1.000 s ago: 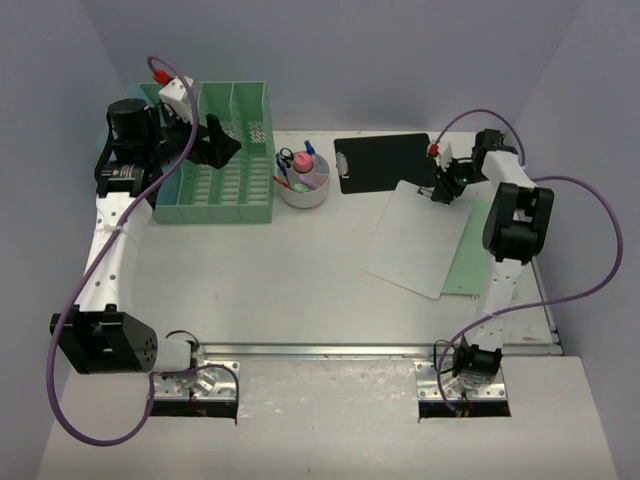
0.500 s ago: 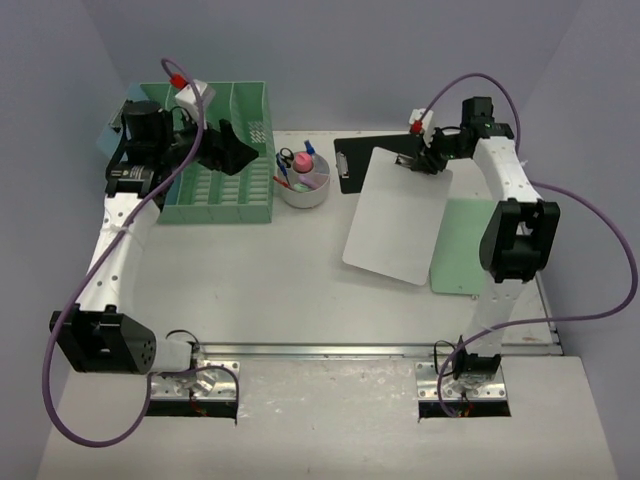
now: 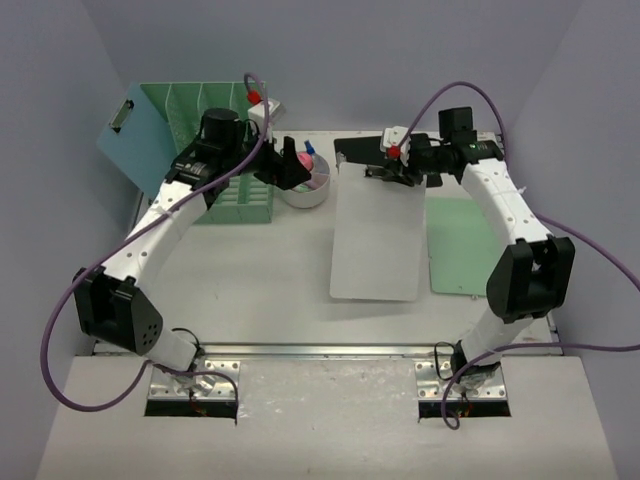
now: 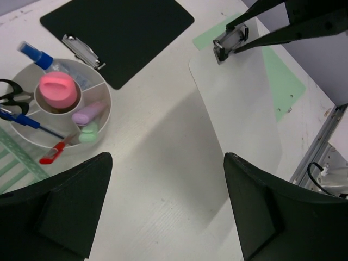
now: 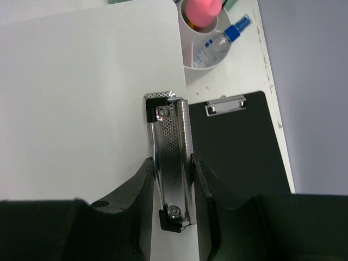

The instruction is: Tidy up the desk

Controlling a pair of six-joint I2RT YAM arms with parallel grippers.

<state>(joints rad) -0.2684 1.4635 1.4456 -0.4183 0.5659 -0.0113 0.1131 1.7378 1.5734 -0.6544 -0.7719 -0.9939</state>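
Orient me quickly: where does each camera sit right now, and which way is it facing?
Top external: above and behind the arm bases, looking down on the desk; both arms show.
Left wrist: near the desk's back, looking down between the open fingers of the left gripper at the round organizer and black clipboard.
Right wrist: looking down along the right gripper, shut on the metal clip of the white clipboard.
Shared: all three show the organizer and both clipboards.

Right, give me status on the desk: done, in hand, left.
Done: small supplies sit in the round caddy. In hand: the right gripper clamps the clip of the white clipboard. Left: the black clipboard and green board lie flat on the desk; the left gripper is open, empty.
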